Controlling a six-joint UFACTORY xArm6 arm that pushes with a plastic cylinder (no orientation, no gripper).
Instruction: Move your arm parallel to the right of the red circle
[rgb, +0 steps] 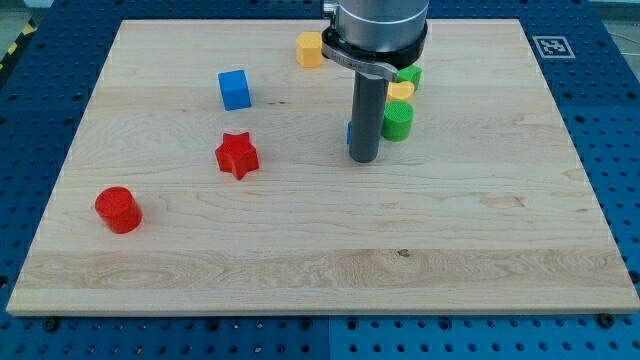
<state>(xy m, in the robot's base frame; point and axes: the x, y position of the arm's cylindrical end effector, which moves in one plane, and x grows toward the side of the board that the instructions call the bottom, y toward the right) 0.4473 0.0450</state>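
Observation:
The red circle (118, 209) is a short red cylinder near the view's left edge of the wooden board (320, 260). My tip (363, 158) stands on the board right of centre, far to the view's right of the red circle and somewhat higher up. A red star (237, 155) lies between them. Just behind the rod a sliver of a blue block (349, 133) shows, mostly hidden. A green cylinder (397, 121) stands close to the tip's right.
A blue cube (234, 89) sits at upper left of centre. A yellow block (309, 48) lies near the top edge. A yellow block (401, 91) and a green block (409, 74) sit behind the green cylinder, partly hidden by the arm.

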